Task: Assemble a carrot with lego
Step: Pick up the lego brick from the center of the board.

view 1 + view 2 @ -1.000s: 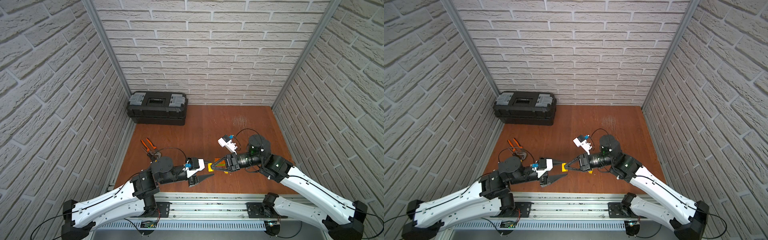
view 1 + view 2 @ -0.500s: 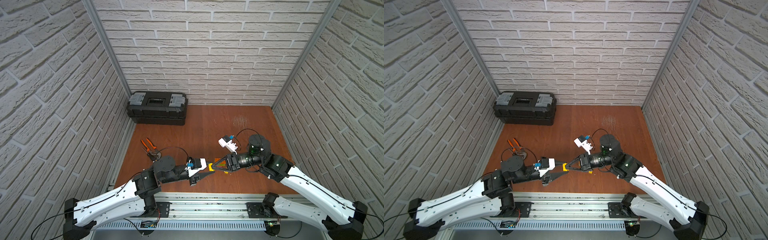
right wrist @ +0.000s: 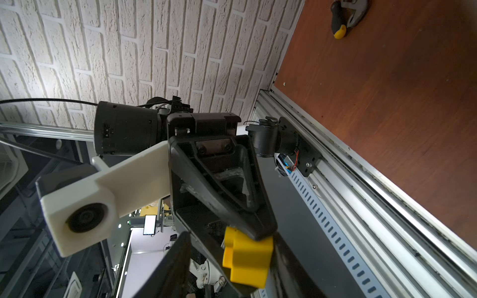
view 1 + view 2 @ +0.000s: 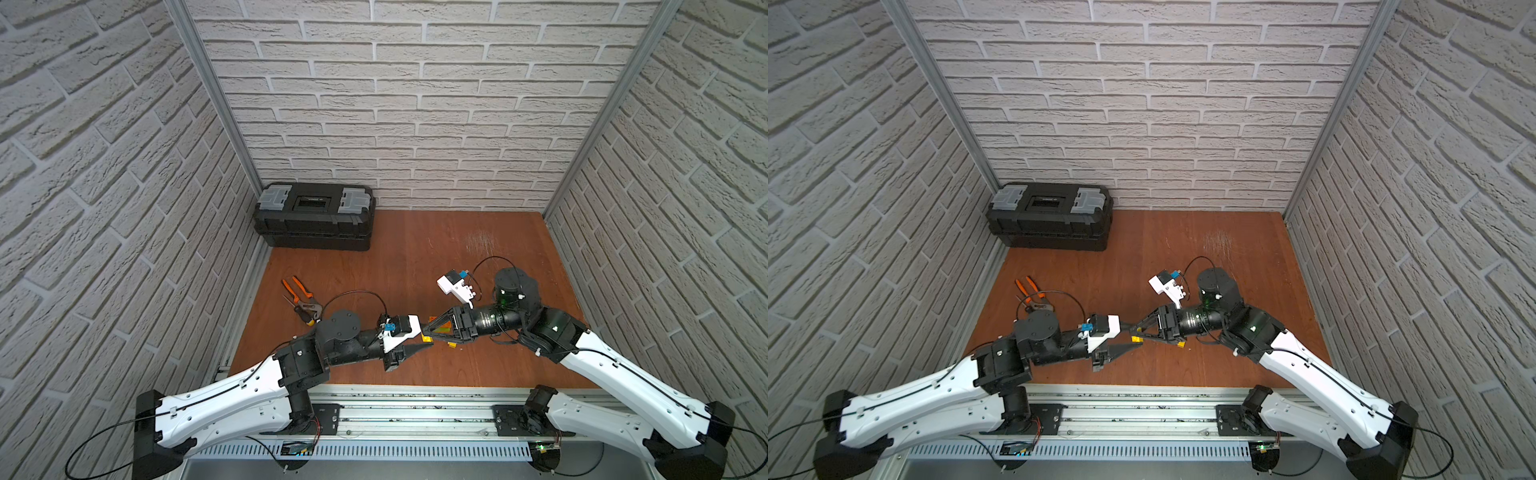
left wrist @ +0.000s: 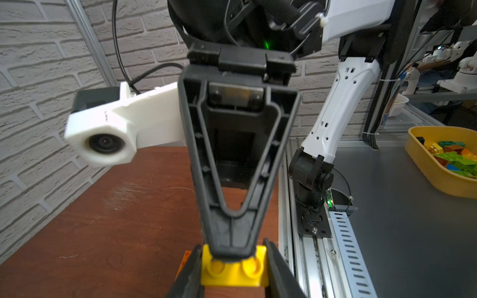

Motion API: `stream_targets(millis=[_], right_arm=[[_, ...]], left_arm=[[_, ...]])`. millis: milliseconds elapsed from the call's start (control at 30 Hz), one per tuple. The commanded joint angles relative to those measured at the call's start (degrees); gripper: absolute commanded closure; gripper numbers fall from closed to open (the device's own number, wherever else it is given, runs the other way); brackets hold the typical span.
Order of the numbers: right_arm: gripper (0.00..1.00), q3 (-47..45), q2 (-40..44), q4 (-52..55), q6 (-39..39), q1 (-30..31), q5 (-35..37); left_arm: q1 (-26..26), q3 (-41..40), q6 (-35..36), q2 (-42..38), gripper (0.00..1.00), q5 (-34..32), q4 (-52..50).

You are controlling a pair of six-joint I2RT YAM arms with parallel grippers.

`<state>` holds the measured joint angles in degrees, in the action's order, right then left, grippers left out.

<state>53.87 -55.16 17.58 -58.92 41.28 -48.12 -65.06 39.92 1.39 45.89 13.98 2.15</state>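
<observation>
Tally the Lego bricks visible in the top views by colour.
Yellow bricks: 2
Orange brick: 1
Green brick: 1
Total: 4 seen; the right gripper may hide others.

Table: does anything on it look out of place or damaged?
Orange-handled pliers lie at the left side, an odd tool for a toy build, and pale scratches mark the table toward the back. Nothing looks spilled.

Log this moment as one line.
left claw: shut on yellow brick | right claw: open, one finger touching brick | stage: likely brick handover
</observation>
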Motion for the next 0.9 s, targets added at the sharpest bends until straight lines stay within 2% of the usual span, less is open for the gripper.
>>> stream_targets(millis=[0, 67, 167, 267, 400, 700, 867], right_arm=[[0.41, 3.35, 0.05, 3.01, 2.84, 0.10, 1.71], [0.40, 5.44, -0.03, 9.56, 5.22, -0.05, 4.30], [0.40, 11.89, -0.82, 26.90, 13.03, -0.13, 14.57], [0.43, 15.36, -2.79, 34.39, 16.66, -0.06, 17.05], [0.50, 13.62, -2.68, 32.57, 14.86, 0.65, 17.30], [0.45, 10.64, -1.68, 26.84, 10.82, 4.24, 19.84], [0.45, 12.15, -2.24, 28.64, 11.39, 4.68, 20.52]], left_arm=[[-0.33, 1.38, -0.94, -0.11, 0.77, -0.40, 0.63], [-0.40, 1.38, -1.17, -0.10, 0.77, -0.97, 0.10], [-0.20, 1.81, -1.39, -0.10, 0.77, -1.66, -1.85], [0.42, 2.99, -2.13, 0.62, 0.76, -0.45, -4.08], [1.89, 5.89, -3.58, 3.19, 0.76, 3.07, -8.16], [2.65, 9.96, -4.24, 8.51, 0.76, 6.78, -12.97], [2.87, 10.68, -4.22, 9.92, 0.77, 7.37, -14.23]])
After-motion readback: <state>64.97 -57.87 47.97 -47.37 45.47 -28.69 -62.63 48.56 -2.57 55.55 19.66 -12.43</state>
